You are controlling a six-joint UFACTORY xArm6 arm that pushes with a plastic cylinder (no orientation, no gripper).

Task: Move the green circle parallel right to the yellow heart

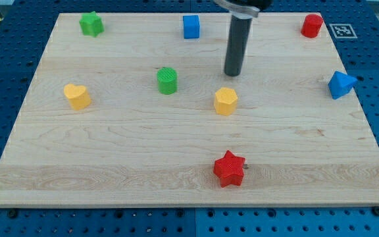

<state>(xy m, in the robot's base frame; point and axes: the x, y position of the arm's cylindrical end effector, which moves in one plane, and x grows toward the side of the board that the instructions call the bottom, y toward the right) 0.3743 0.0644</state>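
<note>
Near the view's top centre, my tip [233,74] rests on the wooden board [110,164], touching no block. It's a plain rod, so there is nothing to spread or pinch; it holds nothing and pushes nothing right now.

Green circle [167,80] sits left of centre, to the view's right of the yellow heart [77,96] with bare wood between them. It is slightly nearer the view's top than the heart, so the two are not quite level. My tip is to the circle's right and a bit above it, well apart, closer to the yellow hexagon [226,101] just below it.

Progress, as a judgement: partly there at best. Circle is already on the correct side of the heart, but the row looks off. What's left seems to be a short nudge toward the view's bottom to line it up. For that my tip would need to get round to the circle's top side first. No contact made yet.

Others, all clear of the path: green star [91,24] top left, blue cube [191,26] top centre, red cylinder [312,25] top right, blue triangle-ish block [341,84] at right edge, red star [229,168] bottom centre.
</note>
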